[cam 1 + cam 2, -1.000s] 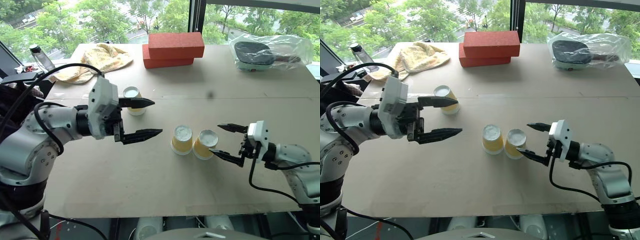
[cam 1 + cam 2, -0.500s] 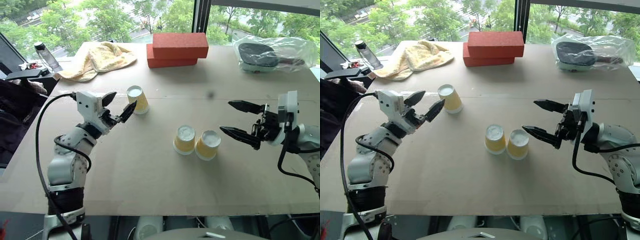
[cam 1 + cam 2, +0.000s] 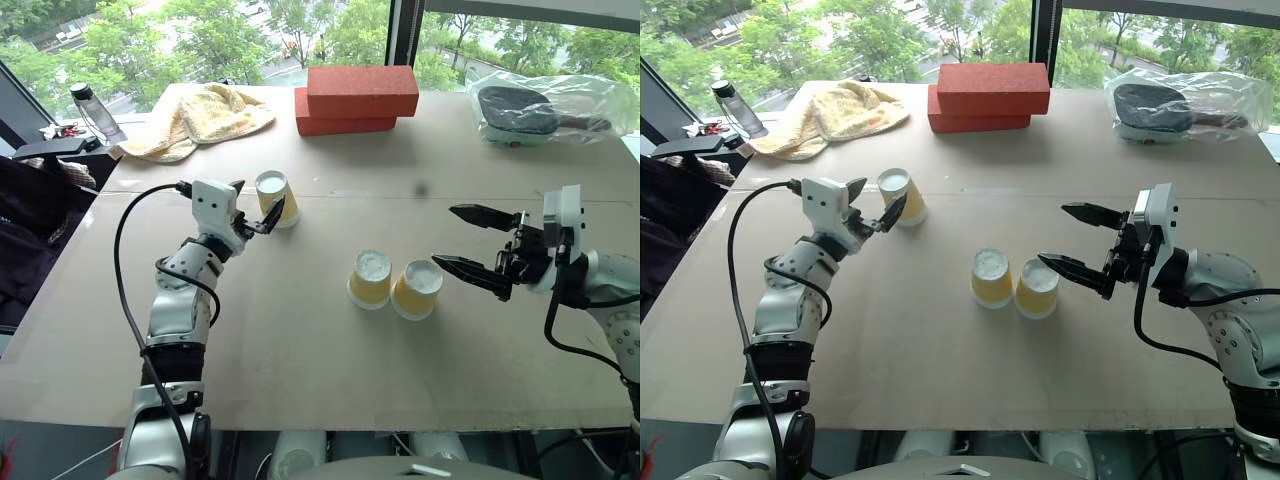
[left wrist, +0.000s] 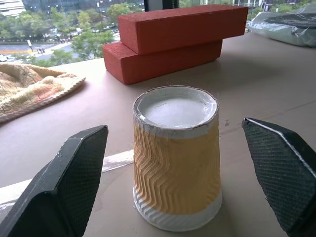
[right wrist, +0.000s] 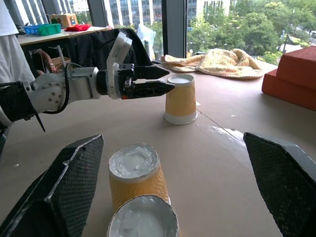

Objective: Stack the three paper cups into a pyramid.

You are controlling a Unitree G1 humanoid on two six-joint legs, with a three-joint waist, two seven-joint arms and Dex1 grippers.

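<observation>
Paper cups: three, all upside down on the table.
Pair: mid-table, touching side by side.
Lone cup: apart, nearer the red bricks.
Left gripper: jaws spread, straddling the lone cup without contact.
Right gripper: jaws spread wide, empty, beside the pair.

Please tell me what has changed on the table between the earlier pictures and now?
The left gripper has moved forward; its open fingers now flank the lone cup without gripping it. The right gripper rose slightly, open. The two cups side by side and the red bricks have not moved.
</observation>
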